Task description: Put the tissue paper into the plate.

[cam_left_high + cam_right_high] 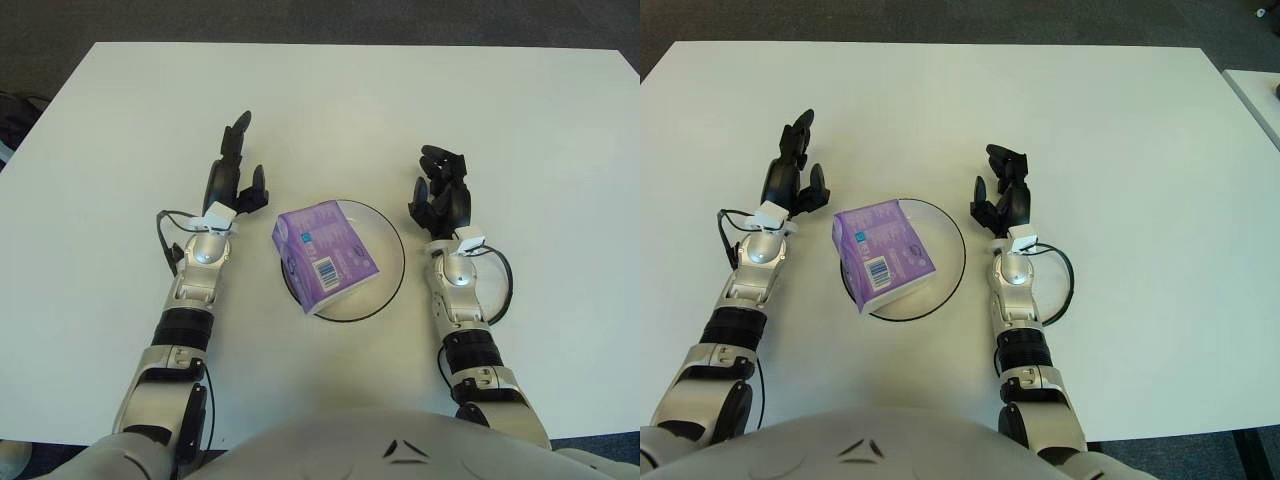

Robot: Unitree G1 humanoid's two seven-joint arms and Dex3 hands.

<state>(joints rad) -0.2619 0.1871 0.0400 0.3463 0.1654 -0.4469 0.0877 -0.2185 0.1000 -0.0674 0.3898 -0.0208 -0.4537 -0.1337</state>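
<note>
- Before me spreads the white table (520, 100), bearing everything else
- Between my hands sits the plate (385, 285), with the purple tissue paper (322, 255) lying in it, overhanging the left rim
- My left hand (232, 180) shows left of the plate, fingers spread wide, holding nothing
- My right hand (442, 192) shows right of it, fingers loosely curled, empty

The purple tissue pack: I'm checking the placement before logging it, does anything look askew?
Slightly. The purple plastic-wrapped tissue pack lies in the round white plate but off-centre, its barcode end overhanging the plate's left rim. Nothing looks spilled or damaged. Both hands, left and right, are clear of it.
</note>
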